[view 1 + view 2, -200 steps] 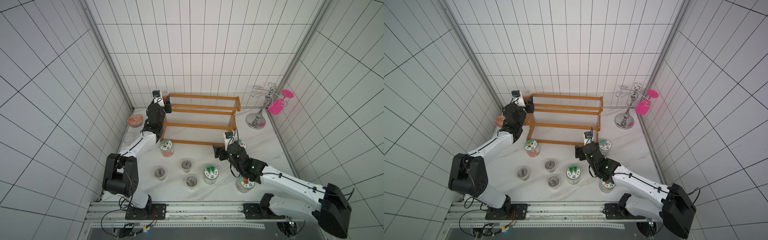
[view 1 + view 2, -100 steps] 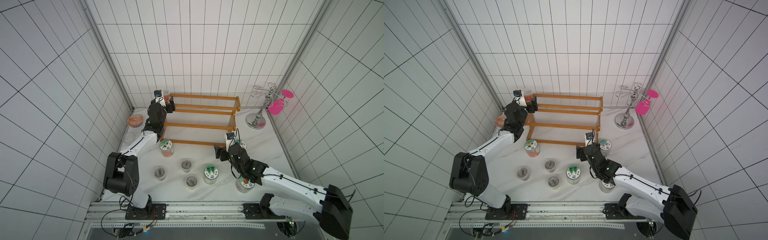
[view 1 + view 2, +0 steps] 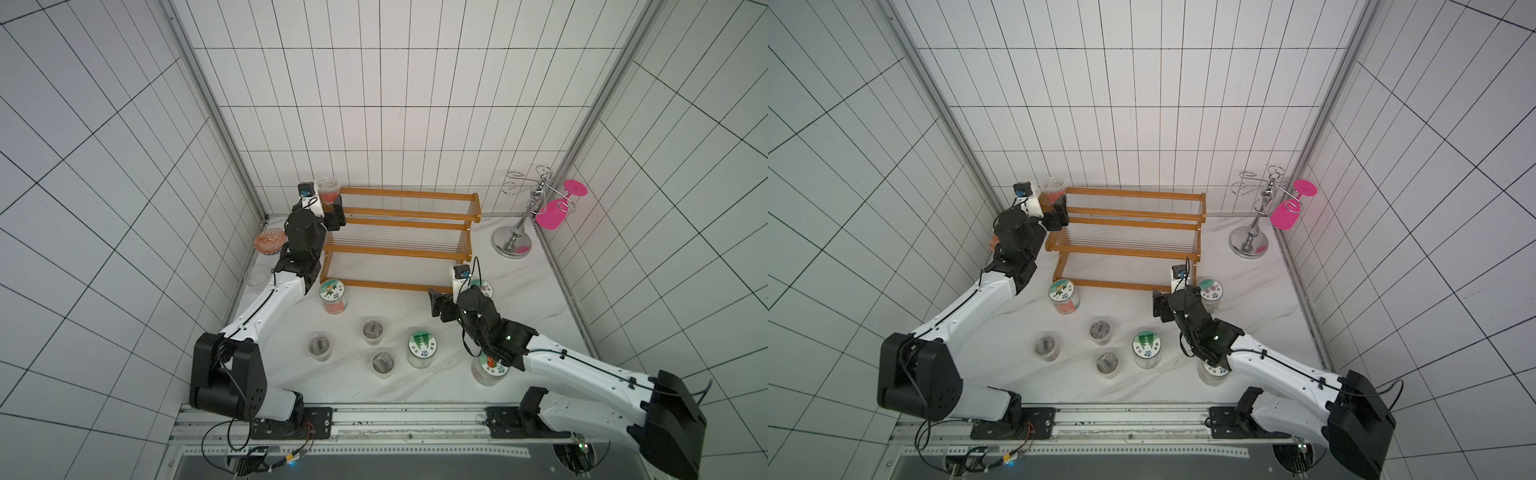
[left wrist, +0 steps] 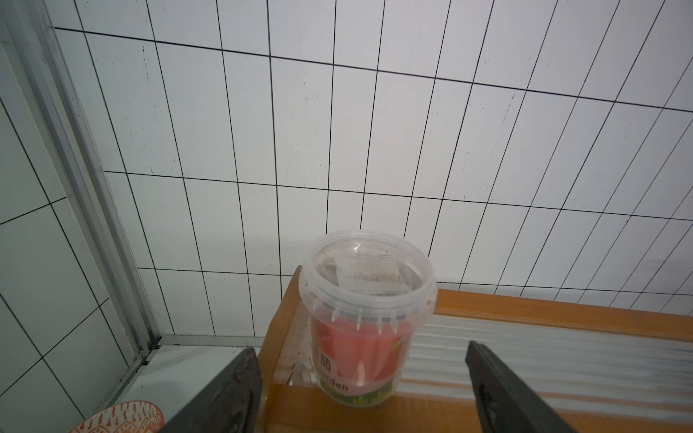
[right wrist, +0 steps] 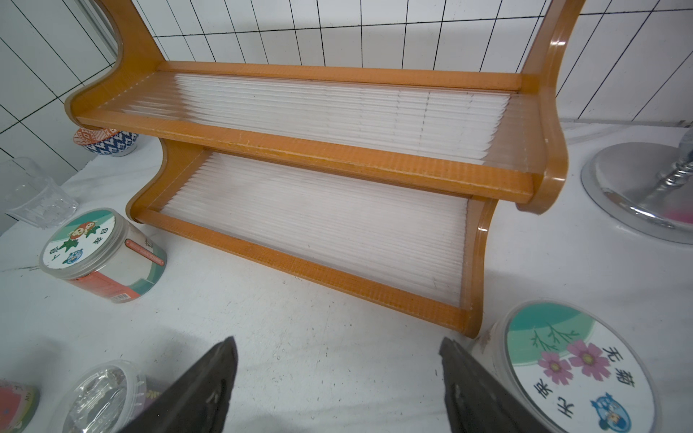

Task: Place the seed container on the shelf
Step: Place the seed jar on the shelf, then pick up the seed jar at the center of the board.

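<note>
left hand (image 4: 360, 356): spread wide at the shelf's top tier; its fingers (image 4: 232, 390) flank the jar with a gap on either side; it grips nothing
jar (image 4: 365, 318): clear with a red label; upright between the left hand's fingers; stands on the top tier's clear rods, at the end of the shelf nearest the wall corner; a top view shows the jar (image 3: 328, 192) just ahead of that hand
shelf (image 5: 300, 150): orange-brown and stepped; its tiers lie straight ahead of the right hand
right hand (image 5: 337, 348): wide and holding nothing; hangs over the tabletop (image 5: 300, 318) just short of the shelf's lowest rail
flowered tub (image 5: 573, 375): lidded; just beside one finger of the right hand; whether they touch cannot be told
bowl (image 4: 120, 416): patterned; on the tabletop below the left hand, beside the shelf's end
green-lid tub (image 3: 422, 343): on the tabletop behind the right hand, well apart from the shelf
</note>
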You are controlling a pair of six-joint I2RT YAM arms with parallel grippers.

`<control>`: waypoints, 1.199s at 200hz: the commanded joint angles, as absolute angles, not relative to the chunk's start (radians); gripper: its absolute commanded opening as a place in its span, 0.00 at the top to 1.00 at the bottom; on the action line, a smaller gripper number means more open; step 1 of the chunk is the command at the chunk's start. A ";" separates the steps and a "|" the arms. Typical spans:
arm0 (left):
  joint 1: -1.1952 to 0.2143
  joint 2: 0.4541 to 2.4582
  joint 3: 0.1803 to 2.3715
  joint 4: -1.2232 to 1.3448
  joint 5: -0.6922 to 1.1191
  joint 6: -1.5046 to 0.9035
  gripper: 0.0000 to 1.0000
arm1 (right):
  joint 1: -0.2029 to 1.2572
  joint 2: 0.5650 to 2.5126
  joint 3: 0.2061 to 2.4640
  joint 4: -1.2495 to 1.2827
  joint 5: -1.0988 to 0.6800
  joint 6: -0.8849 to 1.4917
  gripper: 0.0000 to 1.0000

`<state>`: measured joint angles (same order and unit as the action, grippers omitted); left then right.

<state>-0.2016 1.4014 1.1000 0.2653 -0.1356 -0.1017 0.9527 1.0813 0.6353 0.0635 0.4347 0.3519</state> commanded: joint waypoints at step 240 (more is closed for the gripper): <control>-0.745 1.318 0.907 -0.795 -0.088 -0.762 0.09 | 0.911 1.078 0.611 0.065 0.329 0.389 0.09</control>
